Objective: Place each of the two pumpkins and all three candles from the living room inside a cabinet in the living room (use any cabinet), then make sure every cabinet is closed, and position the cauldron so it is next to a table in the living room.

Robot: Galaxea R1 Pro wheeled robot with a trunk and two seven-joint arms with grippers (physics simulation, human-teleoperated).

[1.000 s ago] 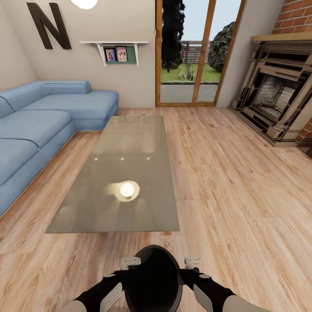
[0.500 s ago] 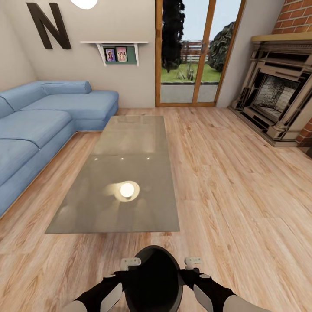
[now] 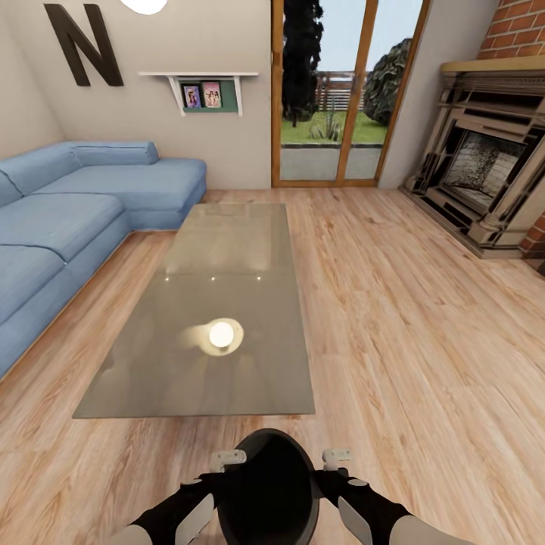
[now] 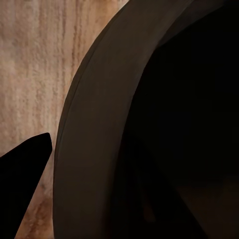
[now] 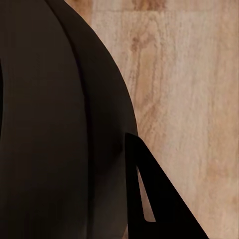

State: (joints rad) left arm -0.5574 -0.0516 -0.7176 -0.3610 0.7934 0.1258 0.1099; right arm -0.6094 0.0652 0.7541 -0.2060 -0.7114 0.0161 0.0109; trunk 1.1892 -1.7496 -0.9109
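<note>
Matte-black and round, the cauldron (image 3: pixel 266 488) sits low at the near edge of the head view, mouth up, held between the two arms above the wooden floor (image 3: pixel 424 363). The left end effector (image 3: pixel 228 457) presses against its left side and the right end effector (image 3: pixel 336 456) against its right side; each shows a pale fingertip at the rim, and how far either pair of fingers is spread cannot be told. In the left wrist view the cauldron's rim and dark inside (image 4: pixel 164 129) loom close, with one dark finger (image 4: pixel 22 174) beside the outer wall over the floorboards. In the right wrist view the bulging belly (image 5: pixel 55 129) lies just beside a dark finger (image 5: pixel 159 199). Just ahead of the cauldron stands the low grey table (image 3: pixel 212 318) with a glossy top that mirrors a round lamp; its near edge is close to the cauldron but apart from it. A blue corner sofa (image 3: pixel 68 212) runs along the table's left side, a brick fireplace (image 3: pixel 484 159) stands at the right, and glazed doors (image 3: pixel 341 91) lie beyond.
</note>
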